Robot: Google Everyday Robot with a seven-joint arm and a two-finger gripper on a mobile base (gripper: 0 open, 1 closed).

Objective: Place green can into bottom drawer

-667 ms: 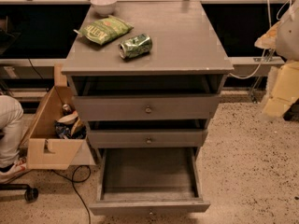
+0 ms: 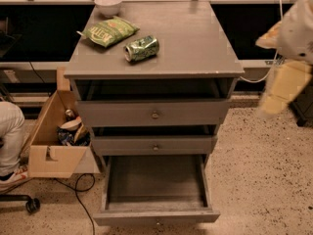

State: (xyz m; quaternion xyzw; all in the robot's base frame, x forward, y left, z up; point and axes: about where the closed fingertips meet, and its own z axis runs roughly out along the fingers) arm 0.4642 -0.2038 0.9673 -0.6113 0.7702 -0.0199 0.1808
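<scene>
The green can (image 2: pixel 142 48) lies on its side on the grey cabinet top (image 2: pixel 195 43), left of the middle. The bottom drawer (image 2: pixel 155 217) is pulled out wide, and nothing shows inside it. The two shallower drawers above it stand slightly out. My gripper (image 2: pixel 286 80) is a blurred white and pale yellow shape at the right edge. It hangs in the air beside the cabinet's right side, well away from the can and holding nothing that I can see.
A flat green chip bag (image 2: pixel 108 32) and a white bowl (image 2: pixel 108 5) sit on the cabinet top behind the can. An open cardboard box (image 2: pixel 49 153) of items stands on the floor at the left, beside a person's leg (image 2: pixel 10 136). A cable (image 2: pixel 80 199) lies on the floor.
The arm at the right edge has shifted slightly left and looks blurred. The can, bag, bowl and drawers have not moved.
</scene>
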